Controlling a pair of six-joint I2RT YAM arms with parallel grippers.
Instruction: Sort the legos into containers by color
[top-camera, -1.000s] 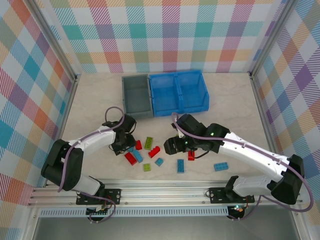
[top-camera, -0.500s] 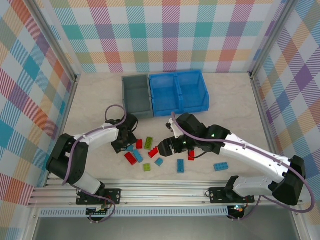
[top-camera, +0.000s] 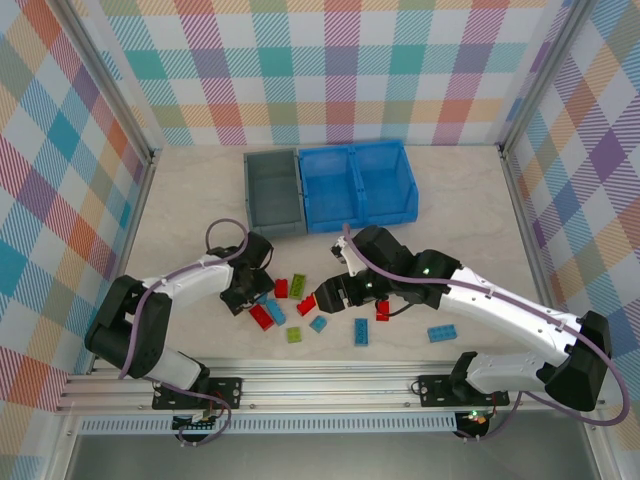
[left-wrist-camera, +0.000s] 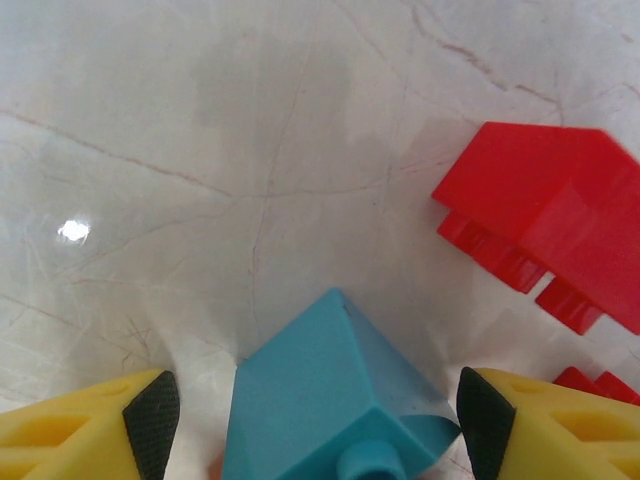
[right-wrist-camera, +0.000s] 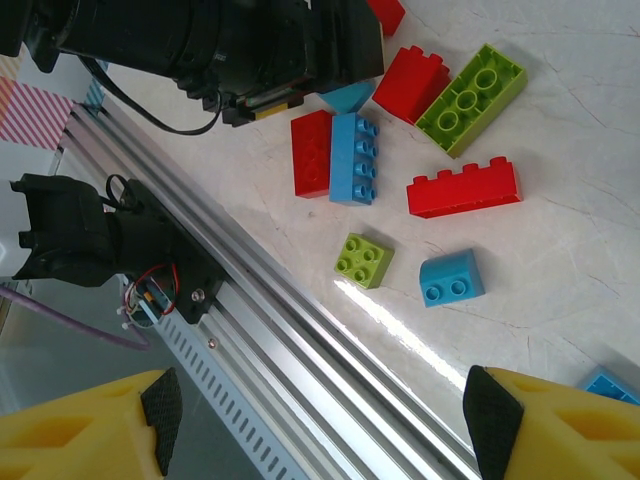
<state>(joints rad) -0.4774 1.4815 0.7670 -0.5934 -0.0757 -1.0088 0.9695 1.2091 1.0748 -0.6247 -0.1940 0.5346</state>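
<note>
Our left gripper (left-wrist-camera: 318, 425) has its jaws released, pads clear on either side of a light blue studded plastic brick (left-wrist-camera: 310, 390) lying on the pale table (top-camera: 460, 200) near a red brick (left-wrist-camera: 540, 220). We judge this to be a pick: next comes closing, then a carry to the bright blue two-compartment bin (top-camera: 353, 185) beside the dark grey plastic bin (top-camera: 248, 190). That arm reaches low. Our right gripper (right-wrist-camera: 320, 420) hangs open and empty above the loose legos (right-wrist-camera: 465, 188).

My top cam sits high behind my arm bases, looking down over the whole table (top-camera: 185, 200) to the bins (top-camera: 380, 190). Left wrist cam's almost on the tabletop, nose to a blue brick (left-wrist-camera: 320, 400). Right wrist cam rides higher, angled back toward the rail (right-wrist-camera: 300, 330), and shares the loose bricks (right-wrist-camera: 463, 187) with the top view.
</note>
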